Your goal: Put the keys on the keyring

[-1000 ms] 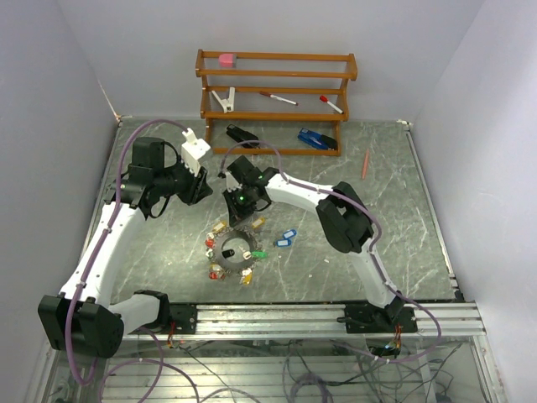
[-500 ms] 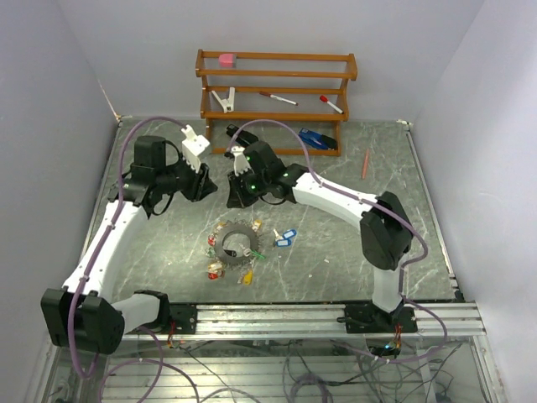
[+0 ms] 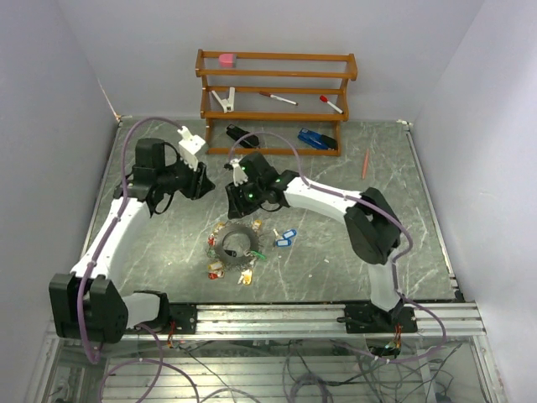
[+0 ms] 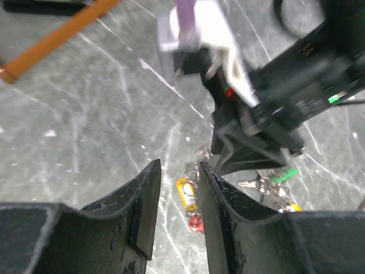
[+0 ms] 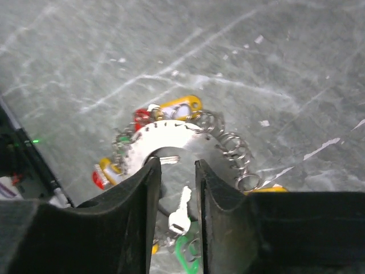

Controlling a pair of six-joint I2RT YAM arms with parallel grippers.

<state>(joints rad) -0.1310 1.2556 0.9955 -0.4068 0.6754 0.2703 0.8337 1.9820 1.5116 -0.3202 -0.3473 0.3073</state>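
**A:** Where is the keyring, and which arm is closer to it?

**B:** One large silvery metal keyring with a ridged, gear-like rim (image 5: 171, 136) lies flat on the grey-green marbled surface (image 3: 394, 218), about midway between left and right and toward the near edge. The right tool (image 5: 177, 166) hangs just to its far side, pointing down, so the ring sits right in front of its fingertips. The left tool (image 4: 178, 168) is further off, to the far left of the ring. That makes the right arm the nearer of the two.

**A:** Is either tool holding anything?

**B:** No. Each has its two black fingers parted by a narrow gap, with nothing gripped between them.

**A:** And the keys?

**B:** Two small keys with blue oblong plastic tags (image 3: 287, 238) lie loose just right of the ring, apart from it and side by side. Their long axes run roughly left to right with a slight slant. From the right tool they lie toward the near right. Clustered at the rim are small keys with yellow, red and green tags (image 5: 178, 106), about six. They are too small to count surely, and I cannot tell which are threaded on.

**A:** What does the coming move turn on?

**B:** Probably a short reach down to the ring, closing on its rim.
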